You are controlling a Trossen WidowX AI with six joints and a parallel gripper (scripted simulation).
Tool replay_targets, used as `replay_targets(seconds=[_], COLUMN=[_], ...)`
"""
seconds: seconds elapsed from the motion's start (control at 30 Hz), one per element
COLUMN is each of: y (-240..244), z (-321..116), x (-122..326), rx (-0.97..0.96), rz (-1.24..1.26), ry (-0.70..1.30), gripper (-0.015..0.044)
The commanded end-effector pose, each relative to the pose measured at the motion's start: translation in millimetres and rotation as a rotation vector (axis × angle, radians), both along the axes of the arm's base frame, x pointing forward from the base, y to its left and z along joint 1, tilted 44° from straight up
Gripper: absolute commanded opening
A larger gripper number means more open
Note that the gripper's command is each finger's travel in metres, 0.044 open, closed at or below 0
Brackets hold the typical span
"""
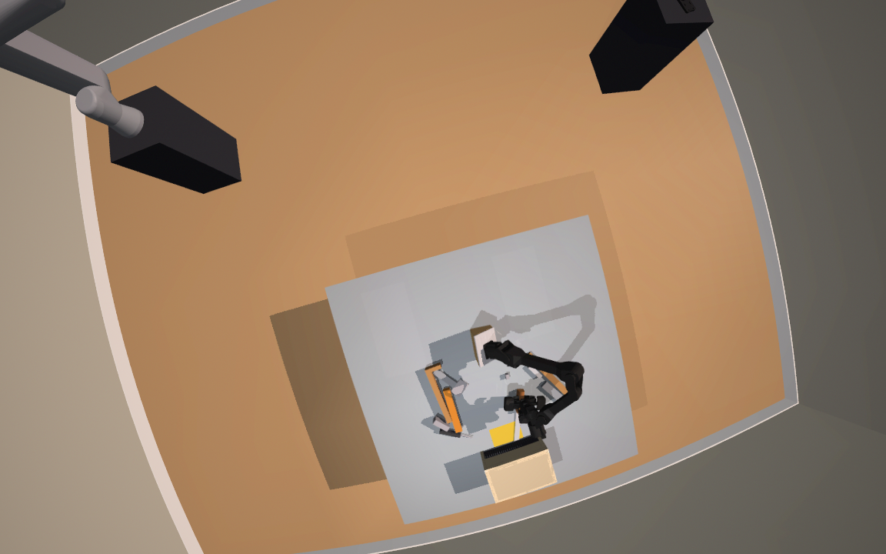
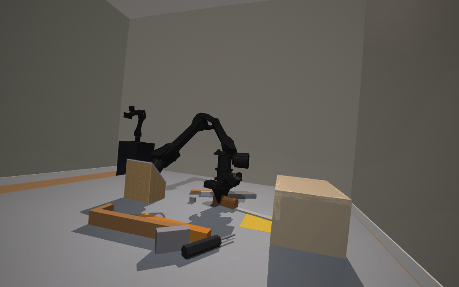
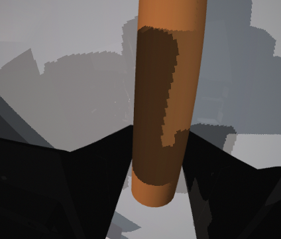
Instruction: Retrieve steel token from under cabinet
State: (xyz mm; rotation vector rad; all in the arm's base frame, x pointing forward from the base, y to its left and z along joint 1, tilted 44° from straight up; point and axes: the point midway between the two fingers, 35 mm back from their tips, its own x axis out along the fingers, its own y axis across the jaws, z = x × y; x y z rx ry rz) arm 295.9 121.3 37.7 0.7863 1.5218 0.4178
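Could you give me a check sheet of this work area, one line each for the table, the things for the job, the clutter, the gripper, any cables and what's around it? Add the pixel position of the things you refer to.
Surface: grey table top (image 1: 418, 289) (image 2: 46, 249), shadows across it.
Job's things: yellow area (image 1: 501, 435) (image 2: 254, 223) in front of the cabinet (image 1: 521, 475) (image 2: 309, 221); token, nothing seen.
Clutter: black-handled tool (image 2: 201, 246), grey block (image 2: 172, 239) and orange bars (image 1: 441, 399) (image 2: 127, 221) on one side; small grey cube (image 2: 192, 199) farther back.
Gripper: closed on the orange-brown handle (image 2: 229, 202) (image 3: 167, 83) of a tool whose thin pale shaft (image 2: 254, 213) runs toward the cabinet.
Cables: nothing seen.
Surroundings: plain walls (image 2: 245, 71); a second black arm (image 2: 138, 122) on a dark stand (image 2: 127, 153).
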Motion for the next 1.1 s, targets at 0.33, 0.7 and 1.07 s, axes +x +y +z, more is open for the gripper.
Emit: replay_targets(seconds=[0.33, 0.7, 1.07], y=[5, 8, 12], z=[2, 5, 7], x=[-19, -31, -44], rx=[0.000, 0.000, 0.000], rz=[-0.003, -0.003, -0.003], ry=[0.008, 0.009, 0.010], gripper=[0.0000, 0.0000, 0.0000])
